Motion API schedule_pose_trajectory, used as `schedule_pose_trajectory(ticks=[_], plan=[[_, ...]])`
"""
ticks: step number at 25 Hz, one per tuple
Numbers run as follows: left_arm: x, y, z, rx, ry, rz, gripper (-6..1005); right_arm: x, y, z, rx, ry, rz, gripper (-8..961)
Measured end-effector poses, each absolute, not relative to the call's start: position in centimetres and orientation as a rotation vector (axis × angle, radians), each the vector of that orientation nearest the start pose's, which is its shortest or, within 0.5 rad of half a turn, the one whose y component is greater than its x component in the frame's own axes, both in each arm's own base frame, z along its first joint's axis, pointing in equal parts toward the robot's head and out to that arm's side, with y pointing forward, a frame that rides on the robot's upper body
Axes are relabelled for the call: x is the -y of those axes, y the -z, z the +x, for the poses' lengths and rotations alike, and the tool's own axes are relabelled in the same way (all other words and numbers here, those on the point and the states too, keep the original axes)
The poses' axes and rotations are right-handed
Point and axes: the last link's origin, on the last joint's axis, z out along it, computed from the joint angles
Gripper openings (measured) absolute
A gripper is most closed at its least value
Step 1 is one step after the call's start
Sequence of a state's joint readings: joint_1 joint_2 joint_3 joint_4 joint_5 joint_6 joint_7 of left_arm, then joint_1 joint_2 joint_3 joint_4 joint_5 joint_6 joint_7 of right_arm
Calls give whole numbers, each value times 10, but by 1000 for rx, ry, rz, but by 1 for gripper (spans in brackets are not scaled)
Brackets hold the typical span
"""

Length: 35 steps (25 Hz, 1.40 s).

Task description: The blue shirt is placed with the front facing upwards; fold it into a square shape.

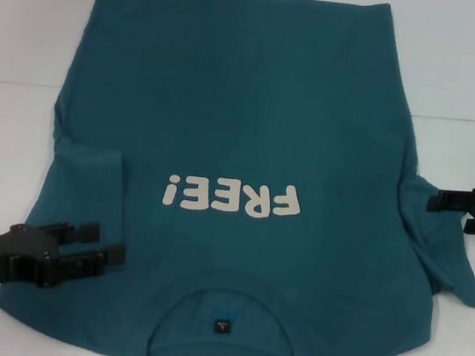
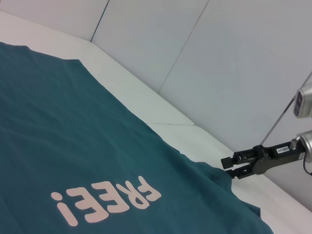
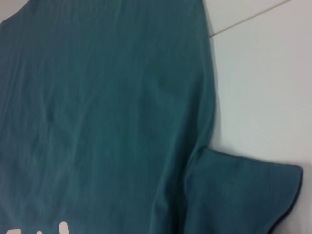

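- The blue shirt (image 1: 251, 144) fills the middle of the head view, lying flat on the white table (image 1: 473, 78) with its front up. The collar is at the bottom edge of the frame and the hem is at the top, so the white "FREE!" lettering (image 1: 233, 198) reads upside down.
- The left sleeve (image 1: 86, 188), at centre left, already lies folded in over the body. This looks like the first step toward a square.
- The left gripper (image 1: 102, 247) hovers at lower left, above the shoulder by that fold. Its fingers are wide apart and hold nothing.
- The right gripper (image 1: 436, 201) sits at the right edge, at the top cuff corner of the right sleeve (image 1: 456, 262), which spreads outward. It is probably placed to fold that sleeve in. It is open and pinches no cloth.
- Count: one shirt, two sleeves, two grippers and one collar tag (image 1: 221, 325).
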<state>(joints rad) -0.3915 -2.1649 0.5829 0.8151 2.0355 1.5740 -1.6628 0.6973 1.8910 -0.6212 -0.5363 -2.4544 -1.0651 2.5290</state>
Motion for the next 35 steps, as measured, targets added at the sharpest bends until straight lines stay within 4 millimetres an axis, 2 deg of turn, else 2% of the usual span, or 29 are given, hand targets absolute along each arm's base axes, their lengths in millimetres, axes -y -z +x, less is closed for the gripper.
schedule_pose_trajectory(ticks=[13, 17, 23, 33, 35], plan=[[-300, -5, -290, 1094, 782, -2491, 750, -413, -58, 330, -1759, -245, -1820, 857], [-301, -5, -289, 1091, 795, -2486, 750, -415, -60, 327, -1757, -248, -1830, 854], [-300, -6, -289, 1090, 810, -2479, 751, -415, -59, 326, -1757, -244, -1836, 644], [-301, -6, -287, 1087, 811, -2485, 751, -413, -63, 331, -1770, -238, -1816, 406], [-301, -6, -287, 1086, 810, -2485, 751, -412, -63, 331, -1771, -238, -1815, 243]])
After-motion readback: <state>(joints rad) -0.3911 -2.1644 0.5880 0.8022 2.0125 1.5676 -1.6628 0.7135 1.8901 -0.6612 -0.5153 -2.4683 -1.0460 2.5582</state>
